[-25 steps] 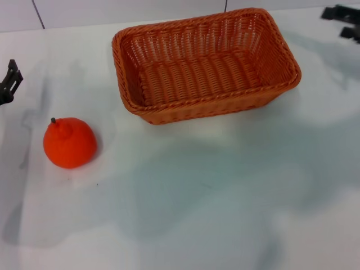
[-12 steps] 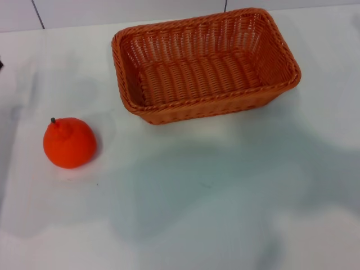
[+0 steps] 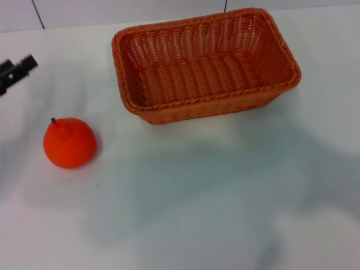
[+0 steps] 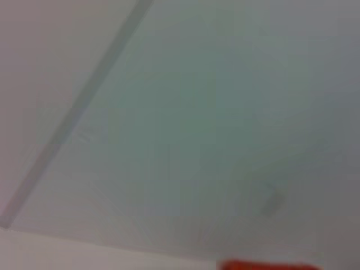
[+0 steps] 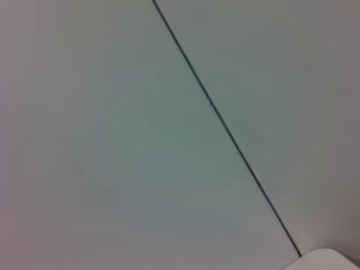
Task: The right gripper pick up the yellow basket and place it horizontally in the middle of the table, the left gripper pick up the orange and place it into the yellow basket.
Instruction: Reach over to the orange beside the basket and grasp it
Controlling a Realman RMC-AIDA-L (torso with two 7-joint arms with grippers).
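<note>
While the basket [image 3: 205, 64] sits toward the far middle of the white table [image 3: 214, 191], long side running left to right, upright and with nothing inside, the orange [image 3: 70, 143] rests on the table well to the left of it and nearer the robot, apart from the basket and touching nothing but the surface. It stands knob up, with its small dark stem at the top. At the left edge of the head view, beyond the orange and clear of it, a black part of the left pincer [image 3: 16, 71] reaches into sight; only this bit shows, so I cannot tell whether it is open or closed, and nothing is seen in its hold. The left wrist view shows mostly a pale surface crossed by a grey seam, with a thin strip of the basket [image 4: 264, 265] at the picture's edge. The right pincer shows in none of the views; its wrist camera sees only a pale surface with a dark seam line [image 5: 225, 126] running slantwise and a white corner at the edge, so its state cannot be told either.
</note>
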